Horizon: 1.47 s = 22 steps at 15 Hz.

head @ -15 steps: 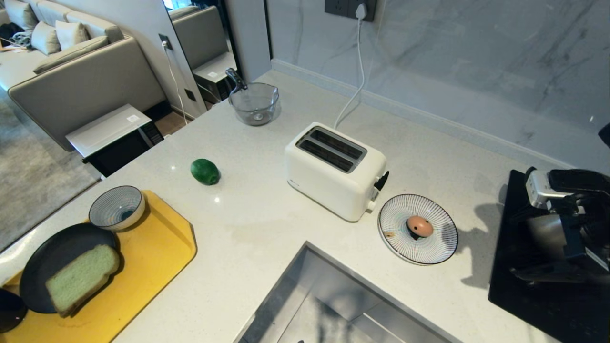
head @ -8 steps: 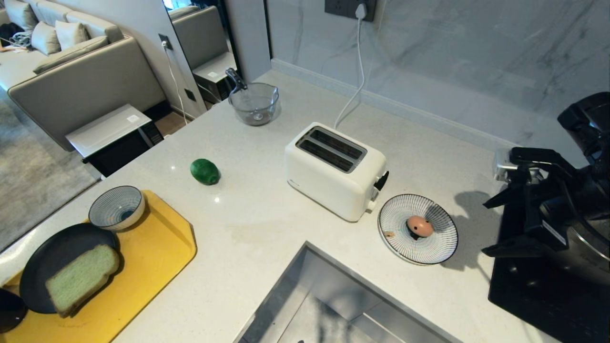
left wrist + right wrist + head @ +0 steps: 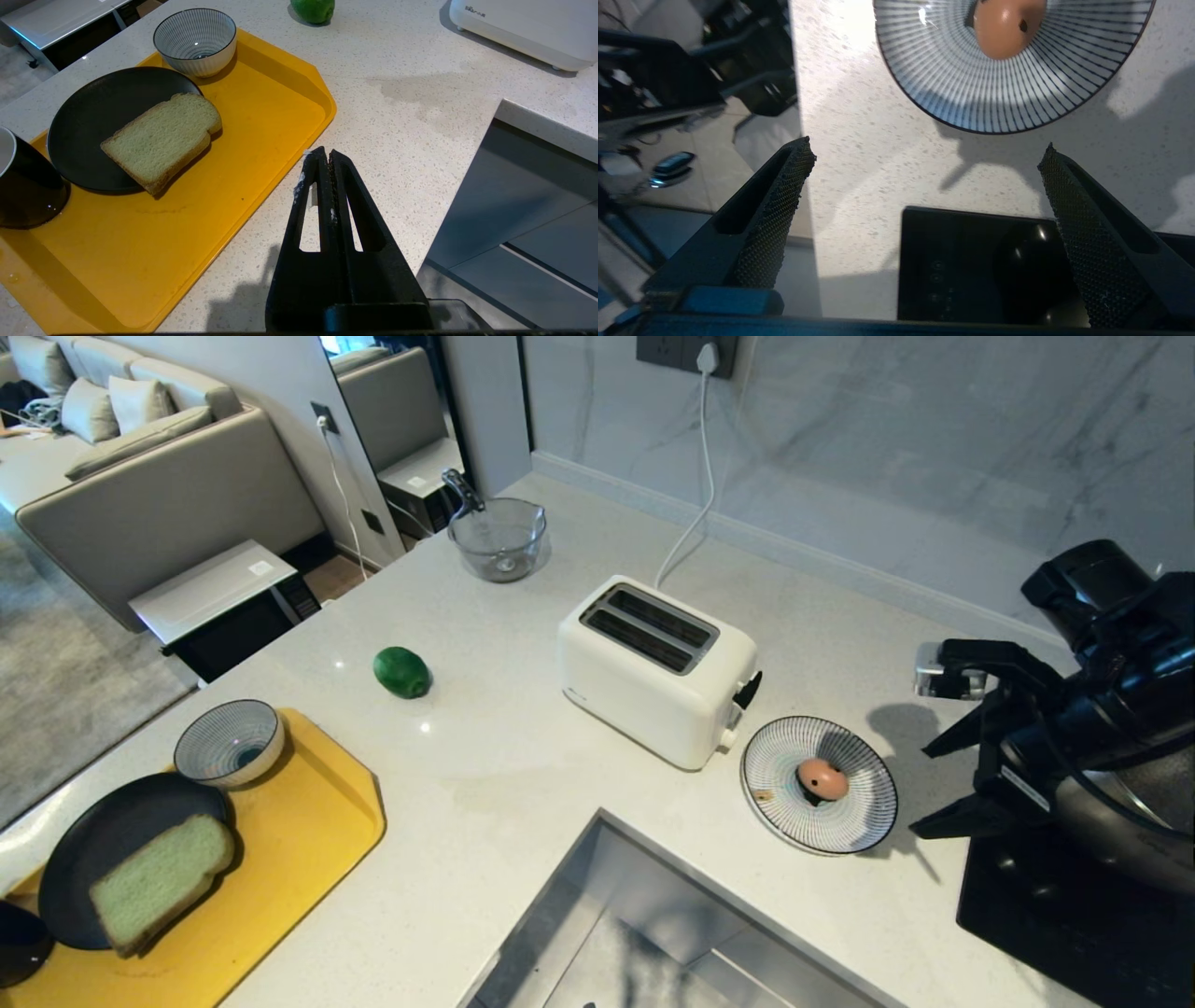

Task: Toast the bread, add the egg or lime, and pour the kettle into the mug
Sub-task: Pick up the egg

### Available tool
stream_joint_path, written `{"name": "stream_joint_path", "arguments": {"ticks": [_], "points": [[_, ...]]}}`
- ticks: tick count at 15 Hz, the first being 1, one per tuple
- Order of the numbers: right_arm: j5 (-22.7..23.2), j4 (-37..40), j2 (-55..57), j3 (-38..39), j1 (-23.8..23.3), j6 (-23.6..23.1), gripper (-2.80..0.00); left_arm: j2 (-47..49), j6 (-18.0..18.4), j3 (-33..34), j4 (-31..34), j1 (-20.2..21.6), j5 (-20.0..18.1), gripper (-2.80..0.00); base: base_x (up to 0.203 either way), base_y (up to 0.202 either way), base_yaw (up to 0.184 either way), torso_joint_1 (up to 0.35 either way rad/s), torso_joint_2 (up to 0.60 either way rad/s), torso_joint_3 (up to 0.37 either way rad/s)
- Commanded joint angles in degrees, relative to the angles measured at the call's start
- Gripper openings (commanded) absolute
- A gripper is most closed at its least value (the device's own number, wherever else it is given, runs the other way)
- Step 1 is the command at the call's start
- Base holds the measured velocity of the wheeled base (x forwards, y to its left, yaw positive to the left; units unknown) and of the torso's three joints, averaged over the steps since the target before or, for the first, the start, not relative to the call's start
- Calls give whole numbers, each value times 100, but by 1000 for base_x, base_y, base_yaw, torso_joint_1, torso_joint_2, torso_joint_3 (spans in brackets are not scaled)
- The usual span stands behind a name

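The bread (image 3: 161,882) lies half on a black plate (image 3: 89,845) at the near left corner of a yellow tray (image 3: 308,821), its near end hanging over the plate's rim; a striped bowl (image 3: 229,743) stands just behind the plate on the same tray, and the mug (image 3: 23,186) sits at the tray's near edge, touching the plate's side. The lime (image 3: 402,672) rests on the bare counter (image 3: 523,775) between tray and toaster (image 3: 656,668); the toaster's two slots are unfilled and its cord runs up to a wall socket (image 3: 686,353). The egg (image 3: 822,779) lies on a striped plate (image 3: 780,765) just right of the toaster. A glass bowl (image 3: 498,538) stands at the far counter edge; a sink (image 3: 653,933) opens in front.

The right gripper (image 3: 943,784) hangs just right of the striped plate, above the edge of a black hob (image 3: 1074,924), jaws spread wide and gripping nothing; the left gripper (image 3: 323,161) hovers above the counter beside the tray, jaws pressed together on nothing.
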Motion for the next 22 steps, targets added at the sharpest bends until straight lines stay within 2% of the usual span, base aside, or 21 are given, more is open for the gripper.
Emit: {"name": "stream_joint_path", "arguments": {"ticks": [1,7,11,17,22], "points": [[-266,-332,448,127,43,-136,0,-13,-5,97,-2,1,4,-280,0,0,0,0,0,0],[-347,-922,1018,79,115,-52,0,-13,-5,97,-8,1,4,-280,0,0,0,0,0,0],[-421,-995,1333,-275,162,228,0,-13,-5,97,-10,1,4,-280,0,0,0,0,0,0],[-505,-1238,1660,-473,189,338,0,-13,-5,97,-1,1,4,-280,0,0,0,0,0,0],[-632,-1239,1795,-625,393,352,0,-13,-5,97,-3,1,4,-280,0,0,0,0,0,0]]}}
